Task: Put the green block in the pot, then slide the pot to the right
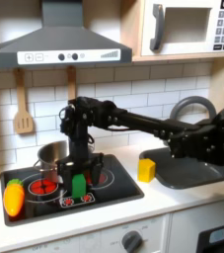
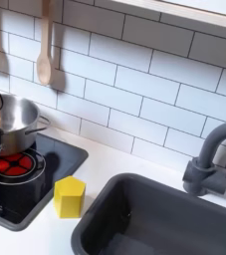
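One small bright green rectangular block [image 1: 79, 185] stands upright on the black toy stovetop [image 1: 123, 184] in the first exterior view, its long axis vertical, at the stovetop's front between the two red burner rings. One shiny round silver metal pot [image 1: 52, 155] sits at the stovetop's back, toward the first exterior view's left of the green block and apart from it; in the second exterior view the pot [image 2: 15, 125] shows a small side handle pointing toward the second exterior view's right.

The black gripper [image 1: 81, 168] of the single arm hangs pointing down around the green block; whether its fingers are spread or closed on the block cannot be told, since they merge with the dark stovetop.

One yellow block [image 1: 147, 169] rests on the white tabletop [image 1: 173, 198] just off the stovetop's edge, between the stovetop and the dark sink [image 2: 154, 219]. One orange toy with a green tip [image 1: 14, 197] lies at the stovetop's front corner on the first exterior view's left. One wooden spatula [image 2: 44, 55] hangs on the white tiled wall above the pot.

The microwave's display reads 01:30.
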Robot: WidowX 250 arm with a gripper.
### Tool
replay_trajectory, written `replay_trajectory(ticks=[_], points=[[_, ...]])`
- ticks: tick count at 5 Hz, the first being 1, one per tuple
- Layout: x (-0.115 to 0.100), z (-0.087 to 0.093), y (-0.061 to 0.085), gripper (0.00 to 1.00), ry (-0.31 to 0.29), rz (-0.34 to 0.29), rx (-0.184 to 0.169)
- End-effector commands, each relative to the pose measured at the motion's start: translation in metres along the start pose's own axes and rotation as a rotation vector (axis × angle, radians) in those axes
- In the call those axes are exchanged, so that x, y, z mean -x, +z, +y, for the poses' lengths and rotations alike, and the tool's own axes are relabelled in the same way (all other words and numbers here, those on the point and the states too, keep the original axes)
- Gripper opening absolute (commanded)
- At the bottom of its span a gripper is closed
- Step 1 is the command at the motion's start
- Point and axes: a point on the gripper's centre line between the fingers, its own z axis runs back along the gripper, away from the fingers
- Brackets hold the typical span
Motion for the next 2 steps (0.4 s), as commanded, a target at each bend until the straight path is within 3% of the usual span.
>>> replay_trajectory(ticks=[1,2], points=[[-0.0019,0.0019,-0.0009,1.00,0.005,0.003,0.006],[0.0000,0.0006,-0.0093,0.00,0.003,0.025,0.019]])
